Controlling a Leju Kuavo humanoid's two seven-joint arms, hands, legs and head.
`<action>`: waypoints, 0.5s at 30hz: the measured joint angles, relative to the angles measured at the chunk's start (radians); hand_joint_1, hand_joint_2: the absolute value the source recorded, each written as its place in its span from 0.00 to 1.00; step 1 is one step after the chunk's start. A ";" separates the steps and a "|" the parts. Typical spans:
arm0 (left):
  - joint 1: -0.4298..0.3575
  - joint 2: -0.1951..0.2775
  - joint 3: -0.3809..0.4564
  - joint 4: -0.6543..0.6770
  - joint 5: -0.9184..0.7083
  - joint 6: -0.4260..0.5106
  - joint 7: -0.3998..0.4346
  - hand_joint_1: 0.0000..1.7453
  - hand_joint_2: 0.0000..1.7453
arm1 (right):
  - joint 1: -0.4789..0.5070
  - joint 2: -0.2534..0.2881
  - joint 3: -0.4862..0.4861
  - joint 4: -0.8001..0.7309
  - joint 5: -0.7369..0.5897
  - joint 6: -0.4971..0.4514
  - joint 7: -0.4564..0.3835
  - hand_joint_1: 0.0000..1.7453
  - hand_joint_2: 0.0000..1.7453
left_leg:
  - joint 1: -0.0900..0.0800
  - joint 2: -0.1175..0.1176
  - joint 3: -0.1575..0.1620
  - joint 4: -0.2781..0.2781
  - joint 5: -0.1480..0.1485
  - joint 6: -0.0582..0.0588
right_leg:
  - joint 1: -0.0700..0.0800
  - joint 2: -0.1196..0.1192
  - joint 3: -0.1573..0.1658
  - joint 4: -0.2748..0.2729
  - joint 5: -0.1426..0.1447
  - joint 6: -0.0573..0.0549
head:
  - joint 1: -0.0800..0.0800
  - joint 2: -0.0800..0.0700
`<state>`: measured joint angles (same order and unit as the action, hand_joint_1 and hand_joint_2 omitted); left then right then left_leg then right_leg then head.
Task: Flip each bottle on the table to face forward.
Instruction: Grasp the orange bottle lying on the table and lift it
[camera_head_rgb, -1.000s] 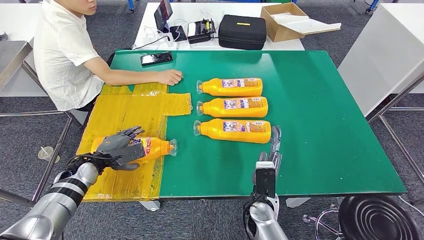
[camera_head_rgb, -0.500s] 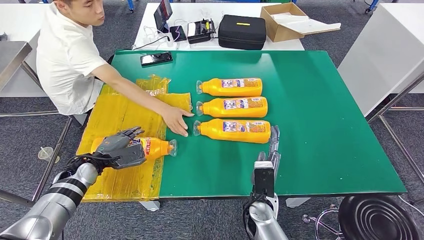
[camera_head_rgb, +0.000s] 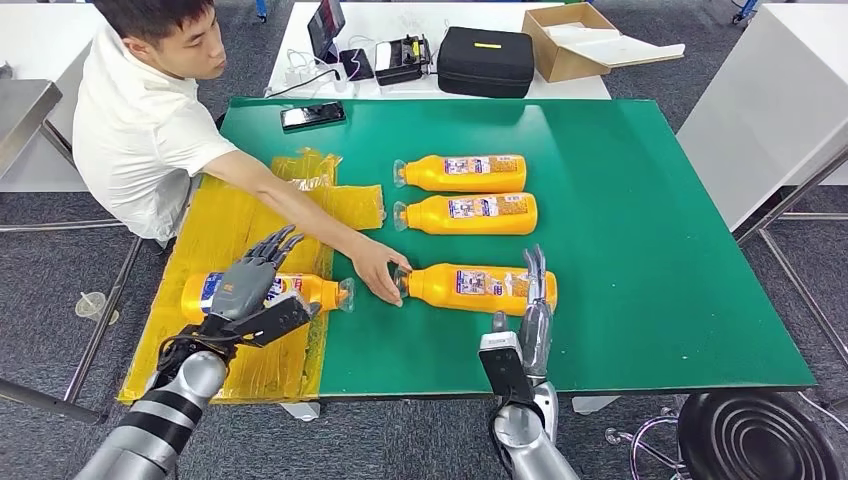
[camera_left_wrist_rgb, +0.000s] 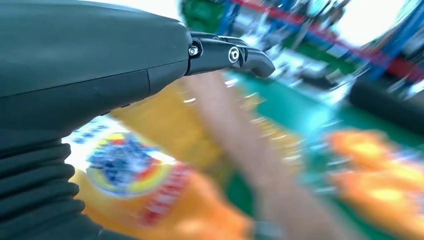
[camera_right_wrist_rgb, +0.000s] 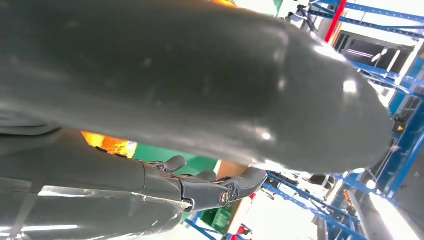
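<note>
Four orange bottles lie on their sides. One, showing a blue-and-white label (camera_head_rgb: 285, 290), rests on the yellow plastic sheet (camera_head_rgb: 240, 225); my left hand (camera_head_rgb: 252, 292) hovers over it with fingers spread, holding nothing. The left wrist view shows that bottle (camera_left_wrist_rgb: 150, 200) blurred under my left hand (camera_left_wrist_rgb: 100, 75). The nearest bottle on the green table (camera_head_rgb: 478, 287) has a person's hand (camera_head_rgb: 381, 281) at its neck. My right hand (camera_head_rgb: 533, 308) stands flat, fingers straight, at that bottle's base end. Two more bottles (camera_head_rgb: 462, 173) (camera_head_rgb: 468, 213) lie farther back, labels up.
The person sits at the table's left side, their arm (camera_head_rgb: 290, 200) stretched across the yellow sheet. A phone (camera_head_rgb: 313, 117) lies at the far left of the green table (camera_head_rgb: 650, 200). A black case (camera_head_rgb: 486, 62) and cardboard box (camera_head_rgb: 575, 40) sit on the white table behind.
The person's hand reached the nearest bottle's neck and the bottle shifted toward the near edge. My left hand lifted off its bottle. My right hand moved slightly.
</note>
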<state>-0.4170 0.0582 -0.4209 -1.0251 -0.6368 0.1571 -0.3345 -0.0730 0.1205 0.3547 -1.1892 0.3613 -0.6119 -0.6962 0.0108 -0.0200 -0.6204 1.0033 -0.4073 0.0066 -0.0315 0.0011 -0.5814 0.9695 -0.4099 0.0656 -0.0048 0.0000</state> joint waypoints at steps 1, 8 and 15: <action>0.022 -0.010 -0.006 -0.045 0.016 0.000 -0.015 0.00 1.00 | 0.003 -0.001 0.000 0.002 0.015 0.000 0.000 0.00 0.00 | 0.000 0.000 0.000 0.000 0.000 0.000 | 0.000 0.000 -0.001 0.000 0.000 0.000 | 0.000 0.000; 0.111 -0.046 -0.096 -0.270 0.122 -0.047 -0.040 0.00 1.00 | 0.015 -0.002 -0.014 0.028 0.217 -0.001 0.000 0.00 0.00 | 0.000 0.000 -0.003 0.000 0.000 0.000 | 0.001 0.000 -0.004 0.000 0.000 0.000 | 0.000 0.000; 0.150 -0.053 -0.140 -0.362 0.177 -0.062 -0.070 0.00 1.00 | 0.020 0.015 -0.076 0.079 0.427 -0.002 0.000 0.00 0.00 | 0.001 0.000 -0.003 0.000 0.000 0.000 | 0.001 0.000 -0.004 0.000 0.000 0.000 | 0.000 0.000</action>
<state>-0.2673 0.0054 -0.5606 -1.3875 -0.4594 0.0955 -0.4047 -0.0531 0.1350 0.2788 -1.1097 0.7880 -0.6140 -0.6962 0.0114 -0.0196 -0.6234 1.0031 -0.4074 0.0063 -0.0305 0.0012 -0.5852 0.9696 -0.4099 0.0656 -0.0050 0.0000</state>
